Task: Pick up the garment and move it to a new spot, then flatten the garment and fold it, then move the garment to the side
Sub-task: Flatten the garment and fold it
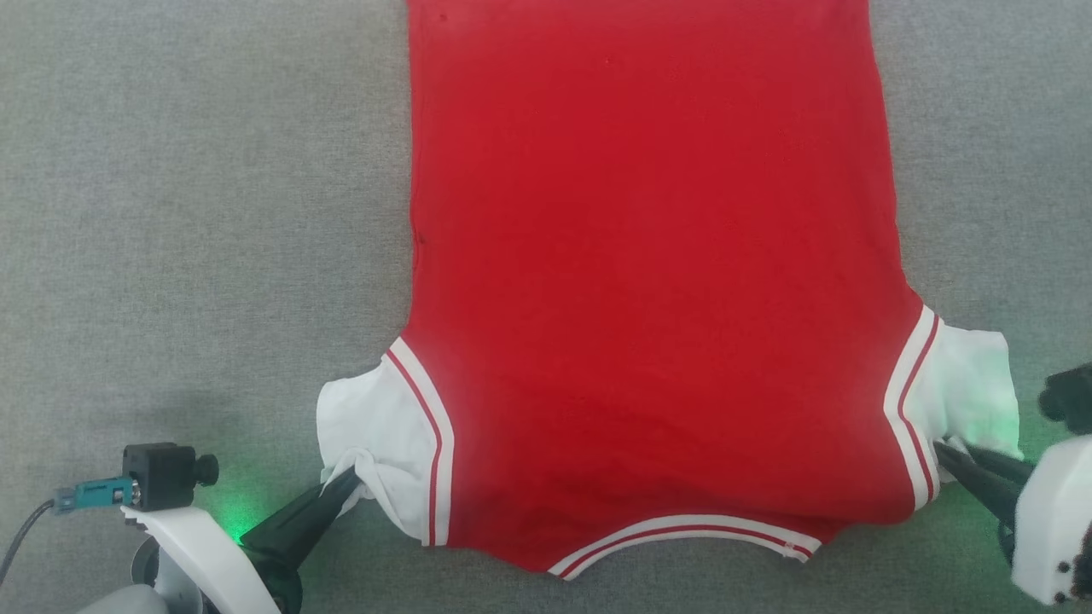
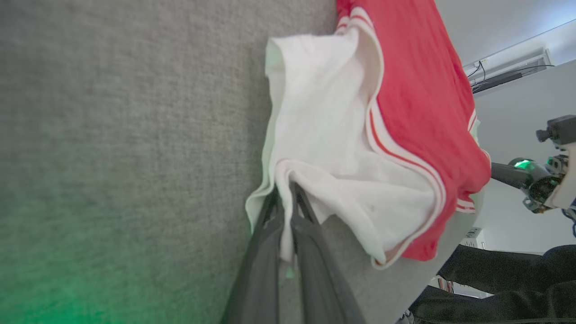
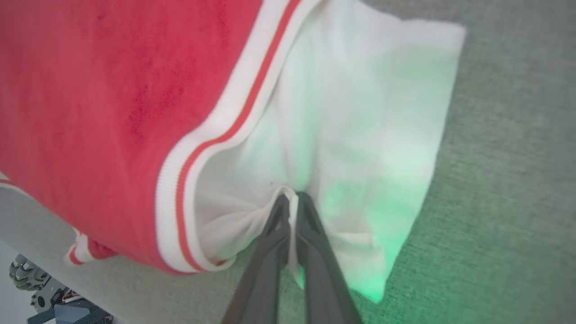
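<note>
Shirt (image 1: 648,256): red, plain side up, spread flat and smooth on the grey table (image 1: 171,213), in the middle of my head view.
Lie of the shirt: neck end toward me, with the striped neck trim (image 1: 682,533) curving along the near edge; the far end runs off the top of the head view.
Left sleeve (image 1: 375,418): white, edged by a red-and-white stripe, lying on the table at the shirt's near left corner; its near edge is bunched into folds where I hold it.
My left gripper (image 1: 350,482): clenched on the left sleeve. In the left wrist view a fold of white cloth is squeezed between the two dark fingers (image 2: 310,243).
Right sleeve (image 1: 964,384): white, at the near right corner, washed with green light.
My right gripper (image 1: 943,448): clamped on the near edge of the right sleeve. In the right wrist view the cloth puckers toward the fingertips (image 3: 310,216), which are pressed together on it.
Arms: one at each near corner, well apart, with the shirt's whole width between them.
Table: grey woven cover, tinted green beside each gripper.
</note>
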Controlling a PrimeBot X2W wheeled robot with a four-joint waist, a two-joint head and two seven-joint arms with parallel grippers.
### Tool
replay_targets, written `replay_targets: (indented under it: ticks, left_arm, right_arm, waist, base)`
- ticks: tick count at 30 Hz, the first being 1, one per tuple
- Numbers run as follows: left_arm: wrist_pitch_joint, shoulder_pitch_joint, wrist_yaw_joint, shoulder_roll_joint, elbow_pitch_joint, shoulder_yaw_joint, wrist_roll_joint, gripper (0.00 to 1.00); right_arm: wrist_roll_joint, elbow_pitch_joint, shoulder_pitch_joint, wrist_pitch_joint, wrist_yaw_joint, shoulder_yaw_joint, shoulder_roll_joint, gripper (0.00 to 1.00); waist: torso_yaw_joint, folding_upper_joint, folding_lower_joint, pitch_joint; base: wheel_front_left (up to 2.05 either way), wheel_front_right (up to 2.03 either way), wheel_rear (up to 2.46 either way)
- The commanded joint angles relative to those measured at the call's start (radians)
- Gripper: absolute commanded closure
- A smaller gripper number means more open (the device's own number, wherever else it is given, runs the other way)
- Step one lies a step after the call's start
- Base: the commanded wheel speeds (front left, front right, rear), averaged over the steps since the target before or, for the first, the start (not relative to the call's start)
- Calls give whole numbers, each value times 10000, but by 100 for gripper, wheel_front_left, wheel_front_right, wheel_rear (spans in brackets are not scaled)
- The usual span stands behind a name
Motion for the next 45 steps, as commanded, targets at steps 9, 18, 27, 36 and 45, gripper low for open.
replay_targets:
  ticks: [9, 18, 27, 36, 45]
  left_arm:
    - [-150, -118, 119, -327, 114, -290, 472, 100]
    - [-171, -1058, 115, -966, -93, -647, 1007, 100]
    - [-176, -2022, 124, -1782, 104, -1079, 1083, 100]
    - [-195, -2358, 196, -2171, 319, -1372, 1028, 100]
    - [-182, -2887, 224, -2493, 347, -1308, 1030, 100]
  right_arm:
    - [701, -2612, 555, 1494, -13, -2881, -153, 0]
    - [121, -2107, -2995, 3043, -13, -3674, -394, 0]
    - [-2180, 2323, -8871, 3956, -13, -1510, 354, 0]
    - [-3911, 5396, -11408, 4801, -13, -710, 186, 0]
    - [-4200, 6878, -12069, 4542, -13, -302, 567, 76]
  waist:
    - [334, -1, 1, 150]
    - [1239, -1, 1, 910]
    - [2128, -1, 1, 2047]
    - [2508, -1, 1, 2691]
    - [2541, -1, 1, 2847]
  base:
    - [0, 0, 0]
    - [0, 0, 0]
    - [0, 0, 0]
    - [0, 0, 0]
    - [0, 0, 0]
